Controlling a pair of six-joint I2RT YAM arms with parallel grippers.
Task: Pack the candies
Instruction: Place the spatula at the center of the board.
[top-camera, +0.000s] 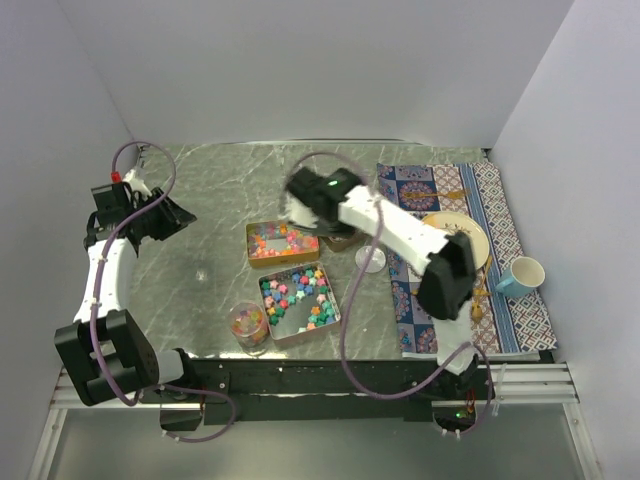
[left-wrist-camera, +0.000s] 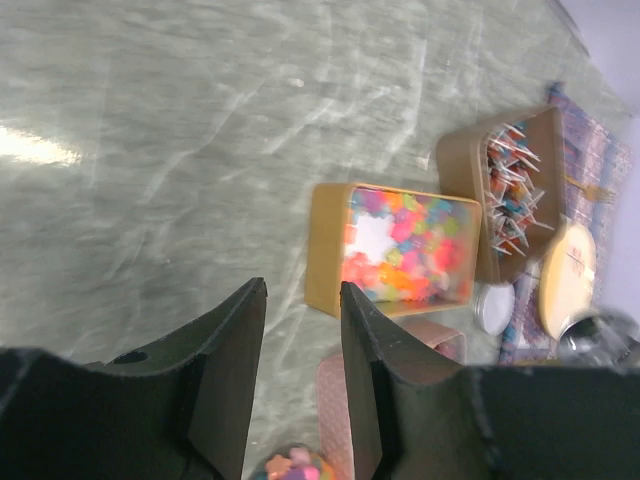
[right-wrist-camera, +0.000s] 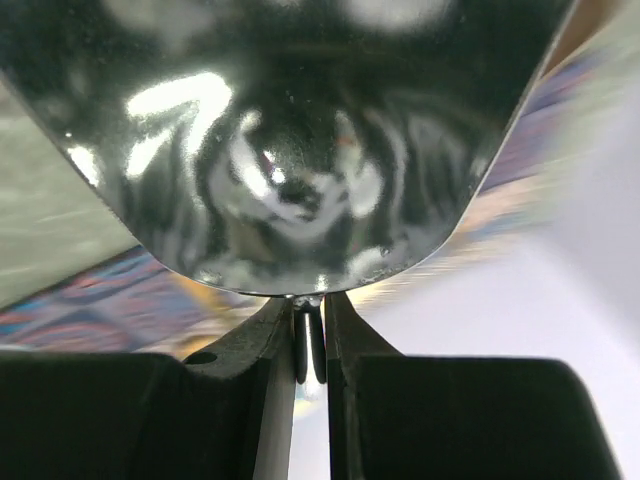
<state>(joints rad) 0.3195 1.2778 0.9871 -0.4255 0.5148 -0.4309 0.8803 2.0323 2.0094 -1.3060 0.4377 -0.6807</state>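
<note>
Right gripper (right-wrist-camera: 310, 308) pinches the thin handle of a shiny metal piece (right-wrist-camera: 290, 150) near the tins (top-camera: 249, 245), presumably for scooping; the candies (top-camera: 300, 290) lie in those tins. Left gripper (left-wrist-camera: 302, 290) hangs half-open, empty

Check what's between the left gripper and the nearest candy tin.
Nothing: only bare marble table separates the left gripper from that tin, as the top external view shows.

Three tins (top-camera: 249, 243) (top-camera: 300, 341) (top-camera: 343, 241), one jar (top-camera: 235, 335), one plate (top-camera: 462, 232), one mug (top-camera: 508, 283)
</note>
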